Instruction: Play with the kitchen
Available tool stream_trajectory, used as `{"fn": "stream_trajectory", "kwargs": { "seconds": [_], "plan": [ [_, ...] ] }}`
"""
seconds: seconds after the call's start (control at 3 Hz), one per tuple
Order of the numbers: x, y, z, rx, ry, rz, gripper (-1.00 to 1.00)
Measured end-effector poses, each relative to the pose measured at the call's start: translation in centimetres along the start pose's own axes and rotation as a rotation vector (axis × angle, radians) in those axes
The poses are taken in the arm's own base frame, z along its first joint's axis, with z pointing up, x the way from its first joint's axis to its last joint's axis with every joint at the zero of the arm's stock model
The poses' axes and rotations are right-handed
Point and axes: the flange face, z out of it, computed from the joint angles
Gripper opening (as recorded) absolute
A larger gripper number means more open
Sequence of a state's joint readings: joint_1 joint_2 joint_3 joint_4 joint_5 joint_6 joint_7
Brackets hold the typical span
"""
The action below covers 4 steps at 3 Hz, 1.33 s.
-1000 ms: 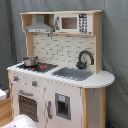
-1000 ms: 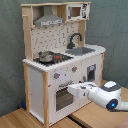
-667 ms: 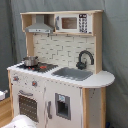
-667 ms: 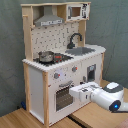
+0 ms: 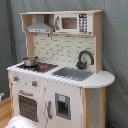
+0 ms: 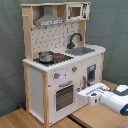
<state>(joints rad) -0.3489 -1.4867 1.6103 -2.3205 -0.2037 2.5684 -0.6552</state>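
Note:
The kitchen (image 5: 60, 75) (image 6: 60, 70) is a tall white and light-wood toy unit, seen in both exterior views. It has a small pot (image 6: 46, 56) on the hob, a black faucet (image 5: 85, 57) over a grey sink (image 5: 74, 73), a hood (image 5: 39, 26) and a microwave (image 5: 70, 23). The windowed oven door (image 6: 65, 95) is closed. In the second exterior view my gripper (image 6: 80, 96) hovers low, just right of the oven door, pointing at the cabinet front. A white part of the gripper (image 5: 19, 122) shows at the first exterior view's bottom left.
The kitchen stands on a wooden floor (image 6: 30, 120) before a grey curtain (image 6: 115, 25). A small cabinet door with a dark window (image 5: 62, 106) sits beside the oven. My white arm (image 6: 116, 100) fills the second exterior view's lower right.
My gripper has sunk slightly and edged away from the oven door. The kitchen's doors and the pot have not moved.

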Motion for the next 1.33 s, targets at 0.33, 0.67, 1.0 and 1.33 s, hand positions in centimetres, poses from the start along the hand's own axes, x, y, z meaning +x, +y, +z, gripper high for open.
{"fn": "stream_trajectory", "kwargs": {
  "seconds": [0.33, 0.67, 1.0, 1.33],
  "plan": [
    [-1.7, -1.7, -0.4, 0.011, -0.013, 0.0, 1.0],
    [-3.2, -3.0, -0.3, 0.025, -0.028, 0.084, 1.0],
    [-3.8, -3.6, 0.3, 0.037, -0.047, 0.205, 1.0],
    [-4.3, -4.3, 0.9, 0.043, -0.065, 0.308, 1.0]
  ]
}}
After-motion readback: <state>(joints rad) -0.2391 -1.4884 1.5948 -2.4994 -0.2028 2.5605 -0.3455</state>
